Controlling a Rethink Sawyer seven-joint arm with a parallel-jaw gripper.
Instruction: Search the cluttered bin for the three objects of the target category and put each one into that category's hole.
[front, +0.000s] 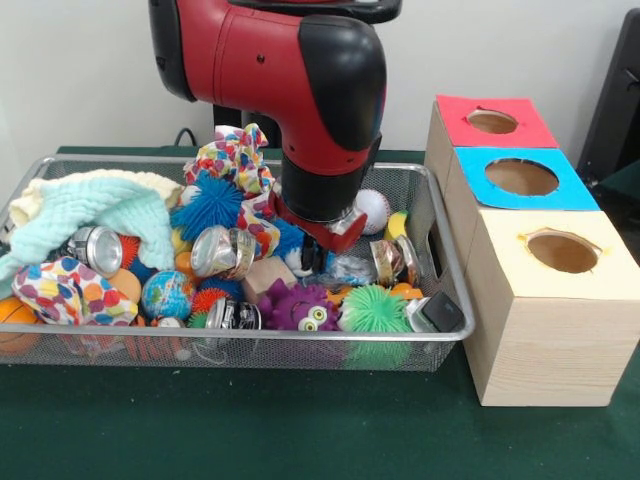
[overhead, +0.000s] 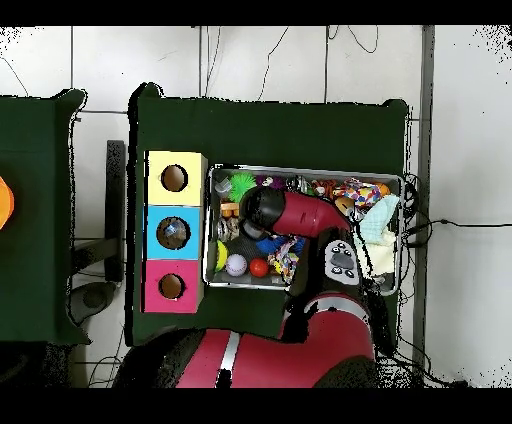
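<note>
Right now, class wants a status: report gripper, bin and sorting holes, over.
Gripper down among the toys, fingers visible. Silver wire-mesh bin packed full: spiky balls, tins, cloths. Wooden box with red, blue and yellow holed tops beside it; nothing blocks the holes.

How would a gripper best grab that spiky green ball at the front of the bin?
Probably from straight above, closing across the middle of the green spiky ball. It is round and sits on top of the clutter, while the wire basket wall blocks the front.
</note>
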